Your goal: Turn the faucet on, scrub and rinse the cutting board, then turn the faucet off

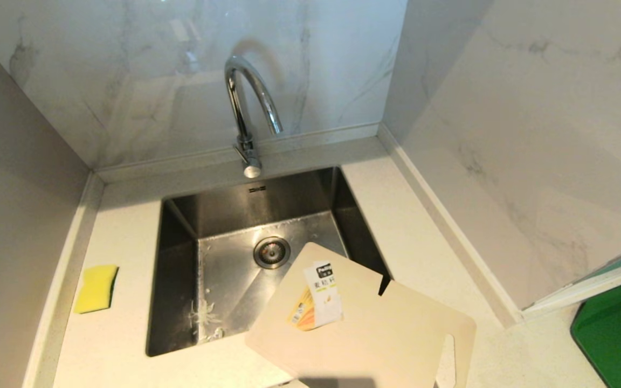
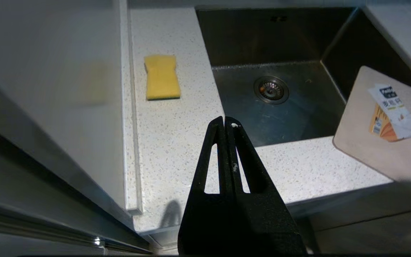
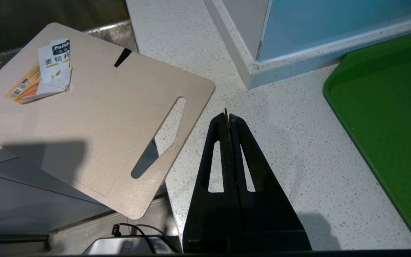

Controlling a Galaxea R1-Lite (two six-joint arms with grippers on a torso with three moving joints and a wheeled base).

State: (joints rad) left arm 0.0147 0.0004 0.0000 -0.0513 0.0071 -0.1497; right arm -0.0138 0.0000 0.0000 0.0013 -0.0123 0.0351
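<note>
Right now both pincers are pressed together and hold nothing: the left pincer point(image 2: 226, 123) hangs over the near edge of the table point(image 2: 177, 135), and the right pincer point(image 3: 227, 117) hangs over bare table just beside the board's handle end. Ahead of the left pincer and off toward the other arm lies the sink point(image 1: 181, 258), dry-looking, with the faucet point(image 1: 246, 108) standing behind it, well beyond either pincer, no water running. The board point(image 1: 375, 334) sits between the two pincers, lying flat but skewed: one corner juts out over the sink and another overhangs the table's front edge, as the right wrist view shows. That is the main risk as I judge it: a careless nudge or a one-sided grip could tip the board into the sink or off the front. Its paper label point(image 1: 318, 296) is partly peeled and would likely go soggy or tear under scrubbing. The faucet's lever is small and low on the stem, so a closed pincer pushing it might slip off. A sponge point(image 2: 161, 76) lies ahead of the left pincer, near the side wall, apart from the sink. A green tray point(image 3: 387, 117) lies to the outer side of the right pincer, clear of the board. Nothing blocks the way to the faucet.
</note>
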